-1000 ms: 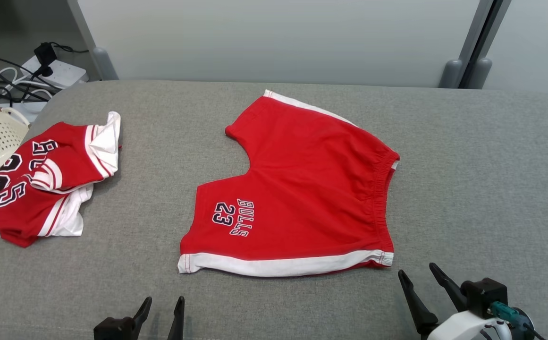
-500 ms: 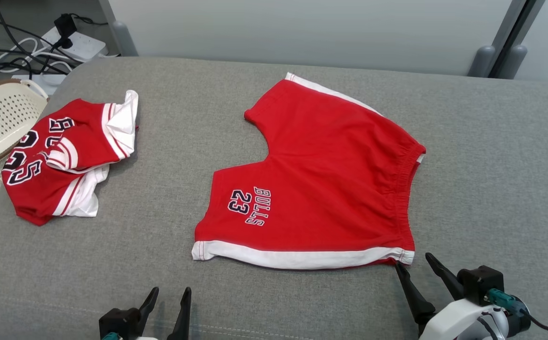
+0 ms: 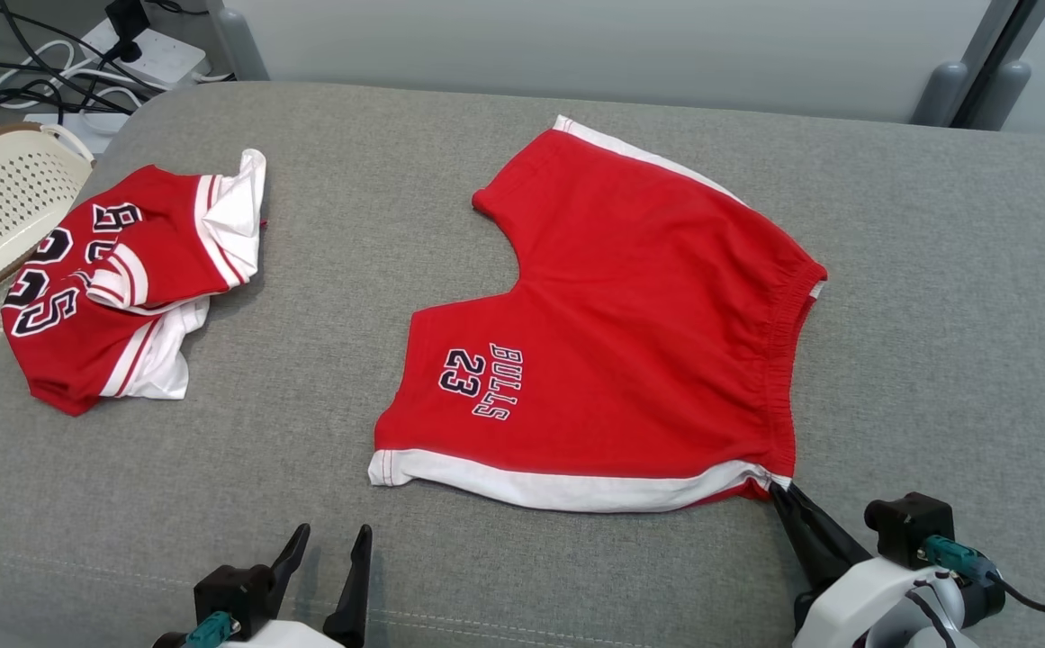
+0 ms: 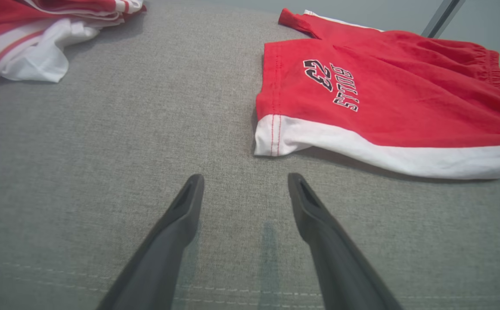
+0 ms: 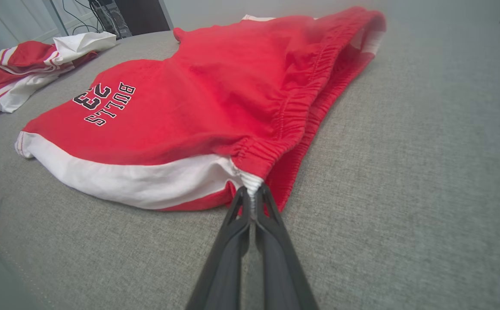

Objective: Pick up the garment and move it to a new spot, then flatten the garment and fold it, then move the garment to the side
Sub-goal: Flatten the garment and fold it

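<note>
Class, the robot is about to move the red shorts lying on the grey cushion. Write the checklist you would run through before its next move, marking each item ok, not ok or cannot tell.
1. right gripper shut on the shorts at the waistband corner: ok.
2. Both fabric layers caught in that pinch: cannot tell.
3. left gripper open, pointing just beside the white hem corner: ok.
4. left gripper holding the shorts: not ok, it hangs short of them.
5. crumpled jersey lying apart from the shorts: ok.
6. Bare cushion beside the shorts for a new spot: ok.
</note>
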Motion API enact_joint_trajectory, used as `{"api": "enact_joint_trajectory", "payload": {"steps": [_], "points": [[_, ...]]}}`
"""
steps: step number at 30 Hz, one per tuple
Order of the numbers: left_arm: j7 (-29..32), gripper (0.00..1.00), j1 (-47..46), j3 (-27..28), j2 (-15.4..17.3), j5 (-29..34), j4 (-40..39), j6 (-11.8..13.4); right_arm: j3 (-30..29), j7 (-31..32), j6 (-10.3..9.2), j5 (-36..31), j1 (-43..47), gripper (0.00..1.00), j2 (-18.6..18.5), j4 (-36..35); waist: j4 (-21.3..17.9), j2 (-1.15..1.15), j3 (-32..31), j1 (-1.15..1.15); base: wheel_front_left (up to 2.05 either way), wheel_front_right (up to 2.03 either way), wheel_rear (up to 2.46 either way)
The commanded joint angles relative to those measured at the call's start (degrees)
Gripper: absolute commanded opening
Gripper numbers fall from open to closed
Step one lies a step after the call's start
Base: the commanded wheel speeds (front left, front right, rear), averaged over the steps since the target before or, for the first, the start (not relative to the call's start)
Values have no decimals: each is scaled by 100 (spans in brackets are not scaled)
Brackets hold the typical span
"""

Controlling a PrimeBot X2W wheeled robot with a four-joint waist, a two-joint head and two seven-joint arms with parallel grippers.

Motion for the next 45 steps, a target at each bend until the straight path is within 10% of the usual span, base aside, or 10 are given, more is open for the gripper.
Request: {"api": "enact_joint_trajectory", "payload": {"steps": [1, 20, 24, 27, 45], "points": [[-59, 100, -229, 175, 48, -83, -102, 13, 118, -77, 8, 44, -74, 0, -77, -61, -16, 0, -4, 0, 0, 0, 0], [-59, 100, -783, -24, 48, -683, 519, -182, 390, -77, 8, 149, -262, 0, -265, -185, -856, 0, 193, 0, 0, 0, 0], [-59, 59, -806, -159, 48, -727, 550, -183, 388, -77, 8, 148, -280, 0, -258, -187, -883, 0, 195, 0, 0, 0, 0], [-59, 0, -800, -250, 48, -761, 640, -183, 372, -77, 8, 150, -280, 0, -249, -180, -877, 0, 179, 0, 0, 0, 0], [-59, 0, -505, -302, 123, -766, 920, -184, 448, -77, 8, 292, 39, 0, -296, -109, -558, 0, -381, 0, 0, 0, 0]]}}
